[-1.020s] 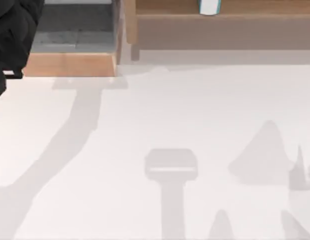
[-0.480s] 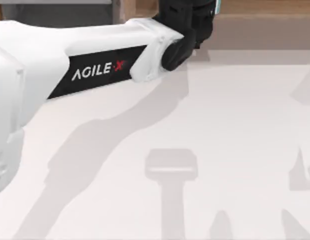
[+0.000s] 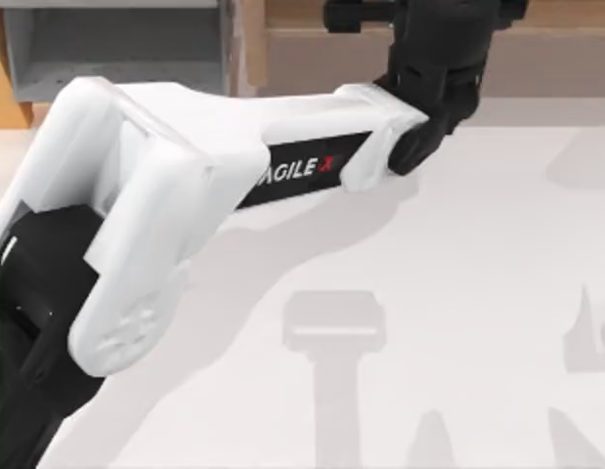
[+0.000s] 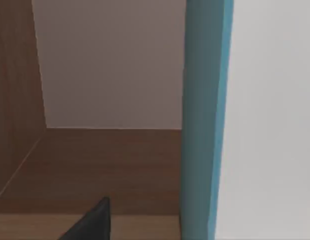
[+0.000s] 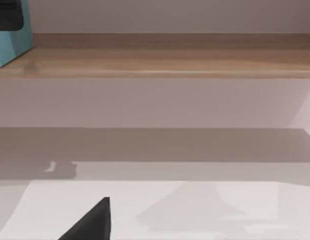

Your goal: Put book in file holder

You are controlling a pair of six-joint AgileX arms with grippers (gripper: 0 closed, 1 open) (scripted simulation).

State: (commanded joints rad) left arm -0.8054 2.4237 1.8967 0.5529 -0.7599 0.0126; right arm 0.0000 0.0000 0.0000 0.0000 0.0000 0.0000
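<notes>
Here the book (image 4: 205, 120) stands upright on the long brown wooden shelf (image 5: 160, 62) at the far side of the table, its teal cover close before the left wrist camera. The left gripper (image 3: 449, 39) reaches over the shelf right at the book; I cannot tell whether it clasps it. The file holder (image 3: 116, 49) sits at the far left, left of the shelf. The right arm is parked off to the right.

L arm (image 3: 282, 166) now farther right
</notes>
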